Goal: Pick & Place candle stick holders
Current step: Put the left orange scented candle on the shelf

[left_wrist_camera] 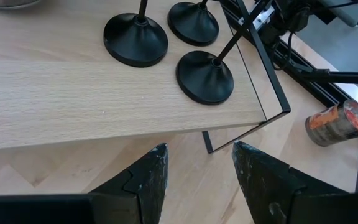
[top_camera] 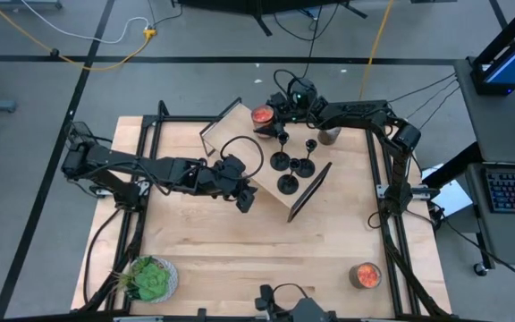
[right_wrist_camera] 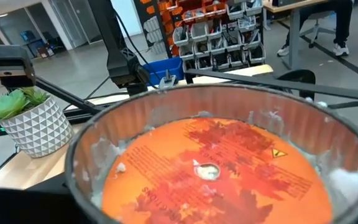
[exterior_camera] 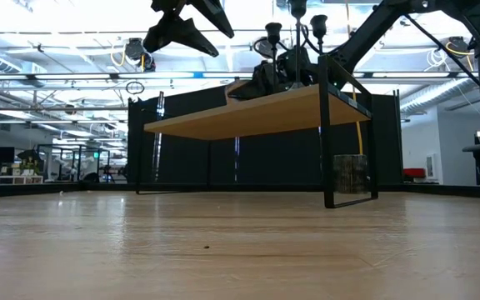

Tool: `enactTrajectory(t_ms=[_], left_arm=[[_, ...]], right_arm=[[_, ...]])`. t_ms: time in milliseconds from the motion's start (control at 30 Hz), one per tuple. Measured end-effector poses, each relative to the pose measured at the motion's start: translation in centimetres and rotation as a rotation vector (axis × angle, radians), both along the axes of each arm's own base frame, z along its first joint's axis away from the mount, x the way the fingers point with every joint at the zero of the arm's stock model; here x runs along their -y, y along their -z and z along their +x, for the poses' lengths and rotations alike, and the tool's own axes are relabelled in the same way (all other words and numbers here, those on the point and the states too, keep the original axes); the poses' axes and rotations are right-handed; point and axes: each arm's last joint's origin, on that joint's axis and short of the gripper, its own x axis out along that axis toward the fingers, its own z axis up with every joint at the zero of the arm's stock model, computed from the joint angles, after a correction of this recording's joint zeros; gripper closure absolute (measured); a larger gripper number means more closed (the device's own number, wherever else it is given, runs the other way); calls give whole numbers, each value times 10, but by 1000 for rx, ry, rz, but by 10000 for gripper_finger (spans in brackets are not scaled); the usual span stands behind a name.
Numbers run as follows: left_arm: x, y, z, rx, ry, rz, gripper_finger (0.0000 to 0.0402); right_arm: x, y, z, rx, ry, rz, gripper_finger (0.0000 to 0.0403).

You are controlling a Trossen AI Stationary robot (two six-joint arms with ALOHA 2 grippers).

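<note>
Three matte-black candle stick holders (top_camera: pixel 288 184) (top_camera: pixel 280 161) (top_camera: pixel 302 167) stand on their round bases on a raised wooden shelf (top_camera: pixel 240 143). They also show in the left wrist view (left_wrist_camera: pixel 205 76) (left_wrist_camera: pixel 135 40) (left_wrist_camera: pixel 193 23). My left gripper (left_wrist_camera: pixel 197 180) is open and empty. It hovers just off the shelf's near edge (top_camera: pixel 244 197), pointing at the holders. My right gripper (top_camera: pixel 280 107) is at the shelf's far end, right by a jar with an orange-red top (top_camera: pixel 263 116). That jar fills the right wrist view (right_wrist_camera: pixel 210 162) and hides the fingers.
The shelf has a thin black frame with legs (left_wrist_camera: pixel 272 74). A grey jar (top_camera: pixel 329 134) stands by its far right corner. A second orange-topped jar (top_camera: pixel 365 275) is at the near right, and a potted plant (top_camera: pixel 150 279) at the near left. Bare table lies between them.
</note>
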Motion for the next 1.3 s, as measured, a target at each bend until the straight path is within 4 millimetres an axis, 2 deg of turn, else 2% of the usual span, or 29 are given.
enactTrajectory(t_ms=[500, 733, 1300], left_arm=[[0, 2, -1, -22, 0, 2, 213], [0, 2, -1, -22, 0, 2, 213], [0, 2, -1, -22, 0, 2, 213]], right_arm=[[-9, -2, 7, 32, -33, -67, 45], [-9, -2, 7, 34, -32, -74, 6], [-7, -9, 7, 91, -23, -96, 3]])
